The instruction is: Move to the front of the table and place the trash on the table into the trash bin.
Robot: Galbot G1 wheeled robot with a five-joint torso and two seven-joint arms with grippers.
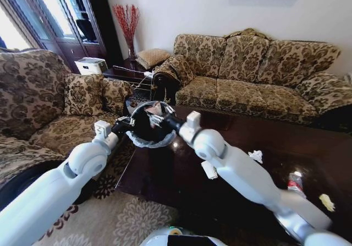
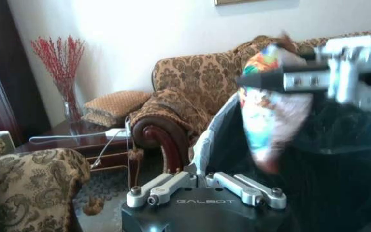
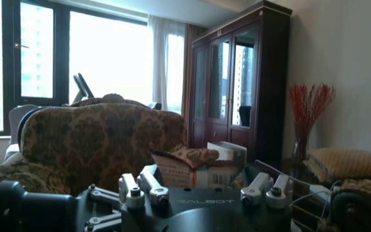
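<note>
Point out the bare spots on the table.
The table is bare between the trash bin and the crumpled paper, and along the sofa side. It is crowded near the bottle and yellow scrap.

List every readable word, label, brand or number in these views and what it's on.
"GALBOT" – on the black wrist housing of the left end effector, left wrist view.
"GALBOT" – on the black wrist housing of the right end effector, right wrist view.
Colourful crinkled wrapper held over the round black trash bin with pale plastic liner: print too blurred to read.
Clear plastic bottle with red label on the glossy dark brown table: too small to read.
</note>
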